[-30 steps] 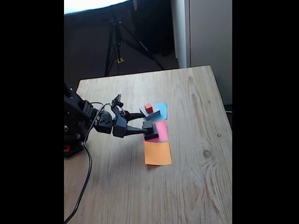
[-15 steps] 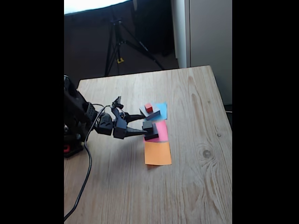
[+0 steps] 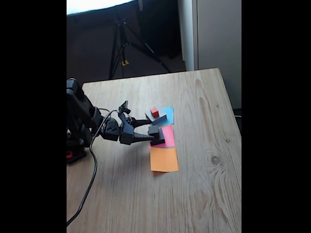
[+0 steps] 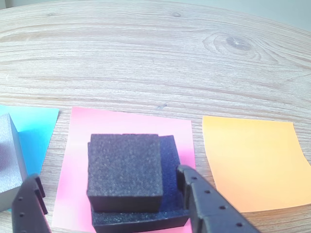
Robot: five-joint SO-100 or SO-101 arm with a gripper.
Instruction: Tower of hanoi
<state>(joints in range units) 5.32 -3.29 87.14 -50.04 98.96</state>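
Observation:
The Tower of Hanoi blocks stand in two piles. On the pink paper [image 4: 126,121] a small black block [image 4: 125,165] rests on a wider flat black block [image 4: 171,150]; the fixed view shows this pile [image 3: 154,131] too. On the blue paper [image 3: 169,112] a tiny red cube [image 3: 154,112] tops a grey block [image 3: 160,118], whose corner [image 4: 7,160] shows in the wrist view. My gripper [image 4: 107,174] is open, with a finger on each side of the small black block and a gap at both sides. In the fixed view the gripper [image 3: 151,136] reaches in from the left.
An orange paper square [image 3: 164,159] lies bare next to the pink one, also in the wrist view [image 4: 255,160]. The arm's base [image 3: 75,141] and cable sit at the table's left edge. A tripod [image 3: 124,43] stands behind the table. Bare wood extends right and near.
The arm's rear links have risen and shifted slightly right. The gripper stays at the pink pile. The blocks have not moved.

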